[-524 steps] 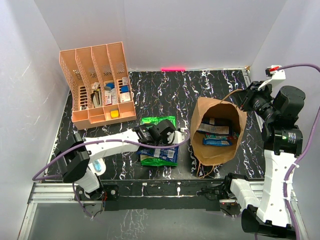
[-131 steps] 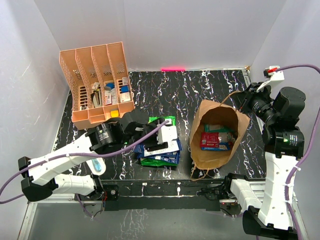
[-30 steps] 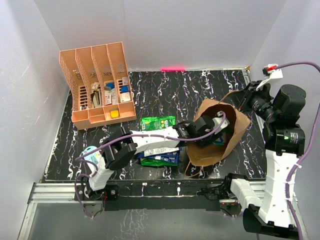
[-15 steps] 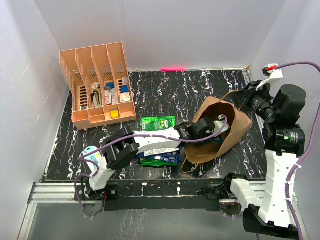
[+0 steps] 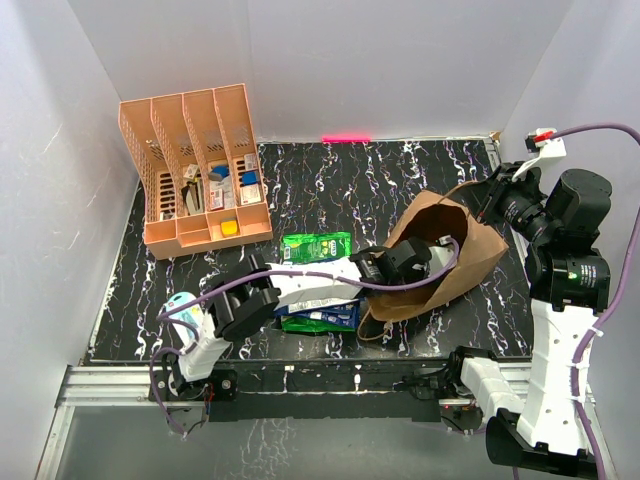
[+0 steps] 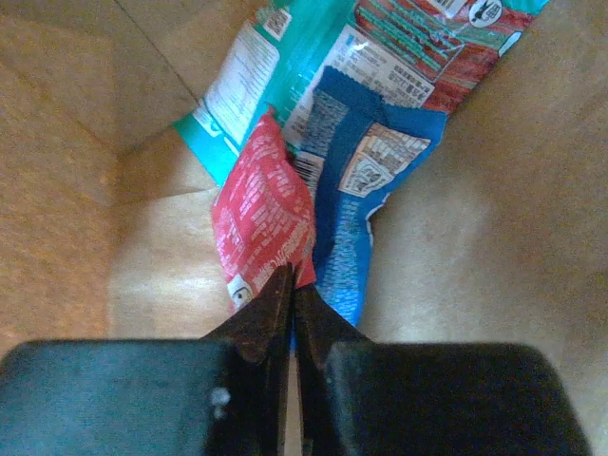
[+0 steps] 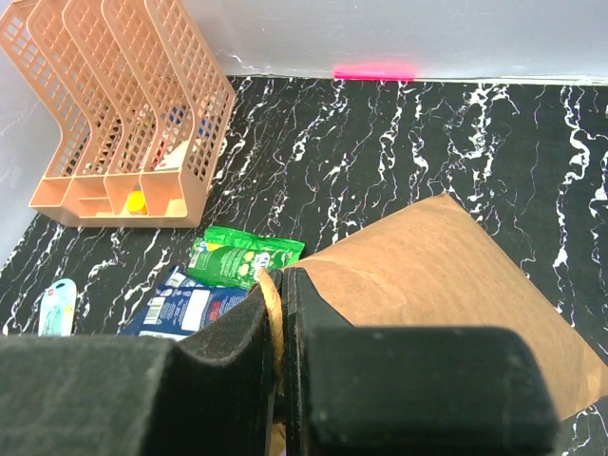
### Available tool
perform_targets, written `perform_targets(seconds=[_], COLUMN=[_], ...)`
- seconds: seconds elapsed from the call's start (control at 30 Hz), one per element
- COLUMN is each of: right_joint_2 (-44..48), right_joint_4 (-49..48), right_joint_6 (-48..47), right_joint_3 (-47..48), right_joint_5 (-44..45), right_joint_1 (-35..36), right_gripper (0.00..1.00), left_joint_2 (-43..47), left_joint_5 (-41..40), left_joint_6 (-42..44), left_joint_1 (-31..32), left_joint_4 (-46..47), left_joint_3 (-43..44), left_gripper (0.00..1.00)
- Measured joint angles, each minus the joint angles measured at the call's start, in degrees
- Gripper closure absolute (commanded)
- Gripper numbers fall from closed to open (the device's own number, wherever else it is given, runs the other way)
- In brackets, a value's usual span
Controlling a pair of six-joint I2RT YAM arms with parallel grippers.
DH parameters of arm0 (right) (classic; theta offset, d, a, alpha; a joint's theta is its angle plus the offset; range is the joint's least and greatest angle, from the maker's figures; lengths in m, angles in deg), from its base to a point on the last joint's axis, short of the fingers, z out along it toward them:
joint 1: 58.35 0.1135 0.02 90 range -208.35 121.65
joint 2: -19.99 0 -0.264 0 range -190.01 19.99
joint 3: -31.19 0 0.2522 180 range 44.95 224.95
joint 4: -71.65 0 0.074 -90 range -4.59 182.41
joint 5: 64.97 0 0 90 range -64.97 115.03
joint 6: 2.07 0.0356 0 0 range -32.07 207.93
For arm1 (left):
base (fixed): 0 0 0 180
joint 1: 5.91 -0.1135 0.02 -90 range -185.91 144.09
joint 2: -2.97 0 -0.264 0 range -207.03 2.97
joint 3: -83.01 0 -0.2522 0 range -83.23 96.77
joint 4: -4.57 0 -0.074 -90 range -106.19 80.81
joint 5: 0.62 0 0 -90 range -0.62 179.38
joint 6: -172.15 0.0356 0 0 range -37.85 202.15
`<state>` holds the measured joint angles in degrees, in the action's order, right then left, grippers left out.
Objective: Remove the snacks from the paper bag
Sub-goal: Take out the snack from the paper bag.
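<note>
— Position of the paper bag (image 5: 470, 250)?
— Lies tipped on its side on the black marbled table (image 5: 350, 180), at 3 o'clock from the loose packets, mouth turned toward 8 o'clock.

— State of the left gripper (image 6: 292, 280)?
— Reaches in through the mouth. Closed, fingers pinching the lower corner of a red packet (image 6: 266, 218) deep inside the bag.

— Other snacks in there?
— Blue packet (image 6: 356, 190) touching the red one at its 3 o'clock. Teal-and-white packet (image 6: 285, 66) at 12 o'clock, lying beneath both.

— State of the right gripper (image 7: 275, 285)?
— Hangs at the bag's 1 o'clock corner in the overhead view. Clamped tight on the twisted paper handle (image 7: 274, 318).

— Snacks outside the bag?
— Green packet (image 5: 315, 245) flat on the table, at 9 o'clock from the bag's mouth. Blue-and-white packets (image 5: 335, 313) stacked just at its 6 o'clock, partly covered by the left arm. Edge of a second green packet (image 5: 300, 324) showing under that stack.

— Other items?
— Peach-orange file organiser (image 5: 195, 165) at the table's 10 o'clock corner, well apart from the bag. Light-blue gadget (image 5: 180, 305) at 8 o'clock, beside the left arm's base.
</note>
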<state>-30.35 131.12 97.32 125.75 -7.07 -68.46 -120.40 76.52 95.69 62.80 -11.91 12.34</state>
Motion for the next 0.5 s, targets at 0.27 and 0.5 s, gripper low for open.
perform_targets(seconds=[0.27,0.5], right_joint_2=[0.1,0.2], right_joint_4=[-0.1,-0.4], right_joint_6=[0.0,0.0], right_joint_3=[0.0,0.0], right_joint_5=[0.5,0.7], right_joint_1=[0.0,0.0], right_gripper=[0.92,0.92], left_joint_2=[12.1,21.2], left_joint_5=[-6.0,-10.1], left_joint_6=[0.8,-3.3], left_joint_1=[2.1,3.7], left_joint_4=[2.5,0.7], left_joint_3=[-8.1,-9.0], left_gripper=[1.0,1.0])
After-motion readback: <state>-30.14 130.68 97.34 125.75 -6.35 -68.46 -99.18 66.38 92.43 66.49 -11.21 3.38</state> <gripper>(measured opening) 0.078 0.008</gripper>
